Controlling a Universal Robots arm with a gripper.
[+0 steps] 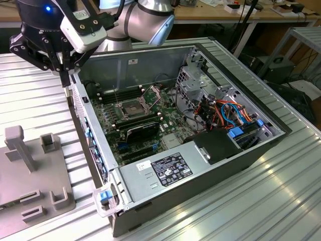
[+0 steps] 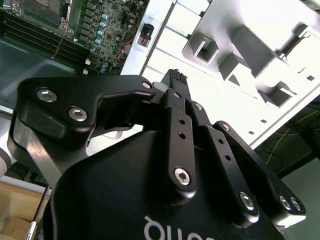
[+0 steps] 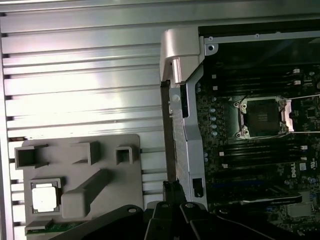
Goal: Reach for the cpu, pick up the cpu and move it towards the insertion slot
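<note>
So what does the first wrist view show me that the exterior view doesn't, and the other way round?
First wrist view's extra: the cpu, lying flat in a pocket of the grey holder outside the computer case. Exterior view's extra: the arm's silver joints, the labelled power supply, and the orange and blue cables inside the case. Shared: the insertion slot with its dark centre bare, the grey holder, and the gripper, which hangs by the case's edge, apart from the cpu.
</note>
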